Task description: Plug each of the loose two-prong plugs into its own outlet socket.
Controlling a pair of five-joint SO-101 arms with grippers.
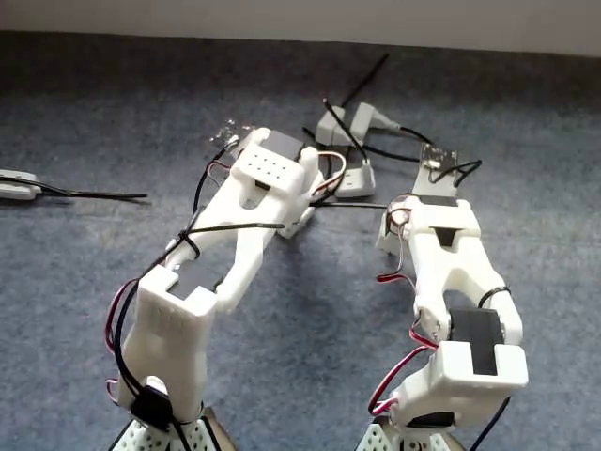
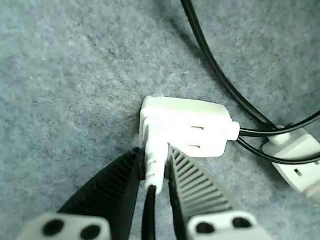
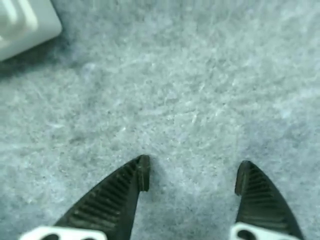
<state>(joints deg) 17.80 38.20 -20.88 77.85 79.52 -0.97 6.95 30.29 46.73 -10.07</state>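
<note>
On the carpet the outlet lies flat, the left gripper clamped on a plug butted against its end, apparently to seat the prongs, while the right gripper hangs wide open, empty.

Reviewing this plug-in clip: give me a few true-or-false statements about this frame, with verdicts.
1. The left end effector is closed on a white plug. True.
2. The right end effector holds a plug. False: it is open and empty above the grey carpet.
3. The gripped plug sits at one end of a white outlet block. True.
4. The cords leaving that block's other end are white. False: they are black.
</note>
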